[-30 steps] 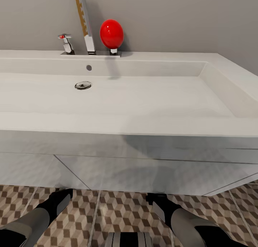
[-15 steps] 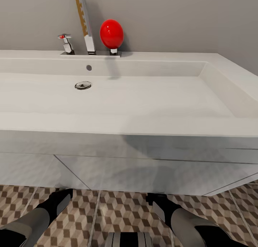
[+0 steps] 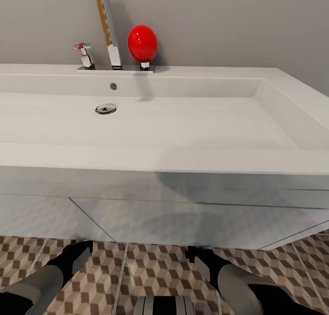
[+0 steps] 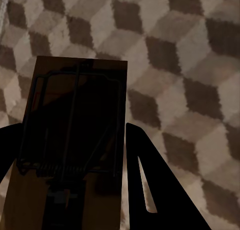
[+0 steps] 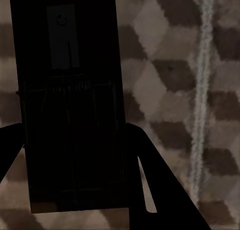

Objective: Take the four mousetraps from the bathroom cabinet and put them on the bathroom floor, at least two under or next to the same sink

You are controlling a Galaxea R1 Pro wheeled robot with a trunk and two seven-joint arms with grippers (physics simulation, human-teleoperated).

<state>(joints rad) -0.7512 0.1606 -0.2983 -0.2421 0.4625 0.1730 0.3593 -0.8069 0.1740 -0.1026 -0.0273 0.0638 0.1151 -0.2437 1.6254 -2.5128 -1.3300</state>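
- Left gripper holds a mousetrap between its dark fingers; the tan board with its wire spring fills the lower left of the left wrist frame, over the cube-patterned floor.
- Right gripper is clamped on a second mousetrap, a very dark, shadowed board in the left half of the right wrist frame, with floor tiles and a pale grout line to its right.
- Whether either board touches the tiles cannot be told.
- In the head view both arms reach down at the bottom of the frame, the left arm at lower left and the right arm at lower centre-right, their tips at the foot of the white vanity.
- Sink, a wide white basin, spans the middle of the head frame, with a drain left of centre.
- Chrome faucet stands at upper left on the back rim, a small tap to its left and a red egg-shaped object to its right, against a grey wall.
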